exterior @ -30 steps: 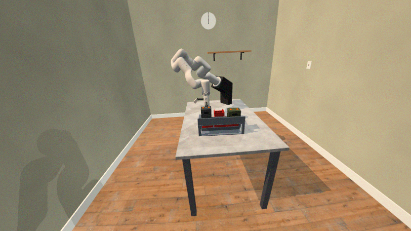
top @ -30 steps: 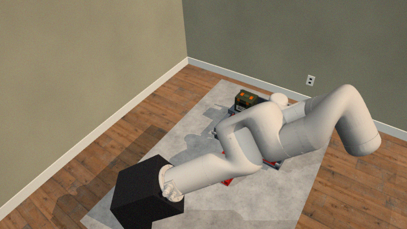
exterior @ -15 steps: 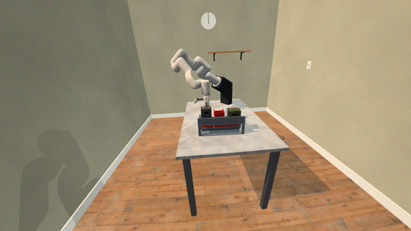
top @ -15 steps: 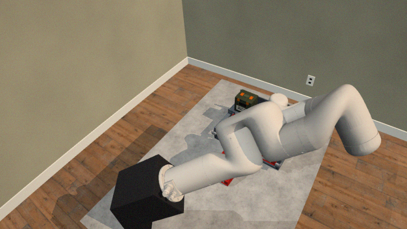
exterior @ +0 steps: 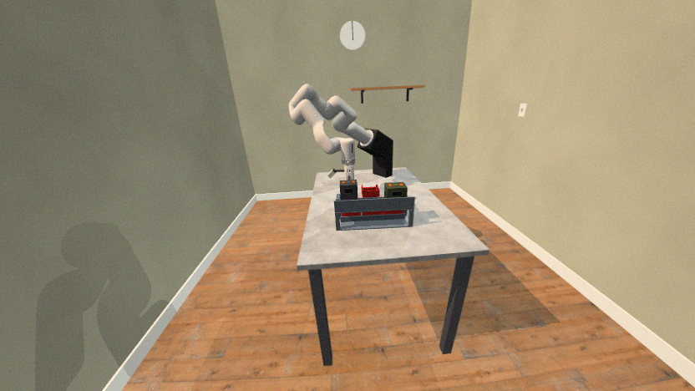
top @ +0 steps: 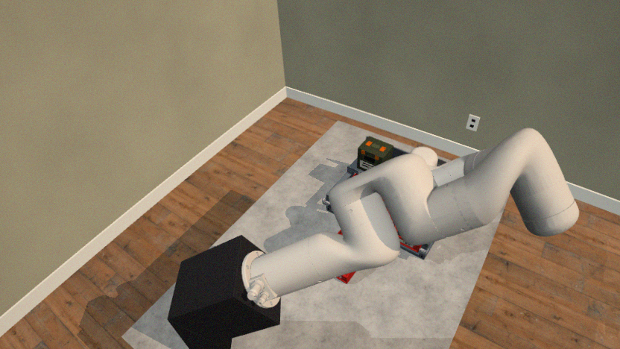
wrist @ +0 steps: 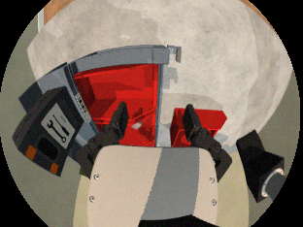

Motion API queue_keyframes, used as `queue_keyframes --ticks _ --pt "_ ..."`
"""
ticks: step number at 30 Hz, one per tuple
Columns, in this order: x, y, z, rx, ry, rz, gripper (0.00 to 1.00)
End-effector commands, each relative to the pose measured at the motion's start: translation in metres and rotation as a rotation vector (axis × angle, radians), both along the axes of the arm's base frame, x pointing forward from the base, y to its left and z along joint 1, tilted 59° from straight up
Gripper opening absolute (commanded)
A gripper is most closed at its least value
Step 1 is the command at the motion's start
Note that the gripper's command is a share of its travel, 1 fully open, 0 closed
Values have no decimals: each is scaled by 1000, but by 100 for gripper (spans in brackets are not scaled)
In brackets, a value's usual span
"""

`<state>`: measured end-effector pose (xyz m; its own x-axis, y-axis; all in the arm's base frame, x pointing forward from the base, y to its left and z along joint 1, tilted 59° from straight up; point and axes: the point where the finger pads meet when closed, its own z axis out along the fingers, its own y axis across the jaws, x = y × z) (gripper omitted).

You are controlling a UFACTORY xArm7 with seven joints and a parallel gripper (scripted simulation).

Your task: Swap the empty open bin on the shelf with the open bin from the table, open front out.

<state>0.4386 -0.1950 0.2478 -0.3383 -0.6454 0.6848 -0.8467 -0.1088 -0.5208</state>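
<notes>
In the wrist view my gripper (wrist: pixel 155 110) is open with nothing between the fingers. It hangs over the grey shelf (wrist: pixel 123 59), above its side wall. A red open bin (wrist: pixel 117 94) sits in the shelf under my left finger. A second red open bin (wrist: pixel 201 123) stands outside the shelf on the table, under my right finger. I cannot tell what is inside either bin. In the exterior view the gripper (exterior: pixel 348 175) points down behind the shelf (exterior: pixel 374 212), beside a red bin (exterior: pixel 370 190). In the top view the arm hides the gripper and most of the shelf.
A black box (exterior: pixel 347 190) with a wrench label (wrist: pixel 52 132) and a green box (exterior: pixel 394 189) (top: pixel 375 151) stand at the shelf's two ends. More red shows in the shelf's lower row (exterior: pixel 372 212). The arm's black base block (top: pixel 218 291) stands on the table's far end.
</notes>
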Motion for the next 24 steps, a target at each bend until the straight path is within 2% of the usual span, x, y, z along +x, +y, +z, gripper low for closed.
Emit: queue_keyframes --ticks 1,24 --pt "3 -3 -2 -1 -2 3 95" --pt "18 -30 -20 -1 -2 3 95"
